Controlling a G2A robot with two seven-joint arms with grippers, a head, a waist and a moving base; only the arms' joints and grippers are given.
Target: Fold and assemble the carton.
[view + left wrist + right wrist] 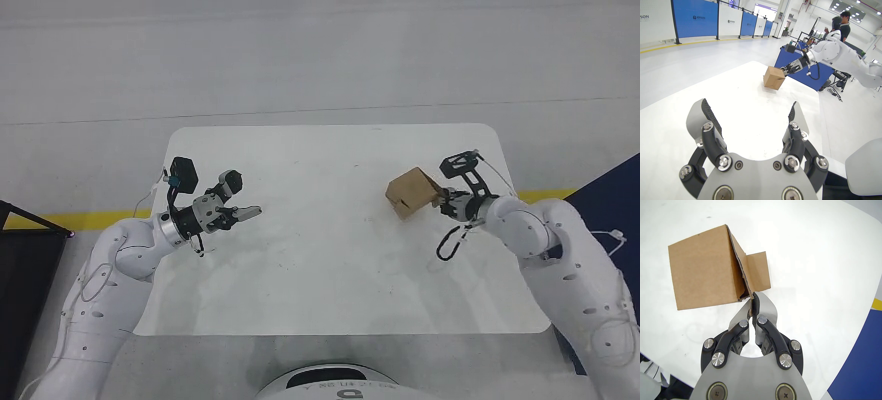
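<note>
Well apart from the carton, the left pincer stands spread wide, while the right pincer clamps a corner of that tilted carton.

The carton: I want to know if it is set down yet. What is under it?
Under the carton, tilted and pinched at a flap by the right gripper, the white table and the carton's shadow show. Whether its lowest edge touches is hidden.

A white table stands on pale floor; blue partition panels line the hall.
</note>
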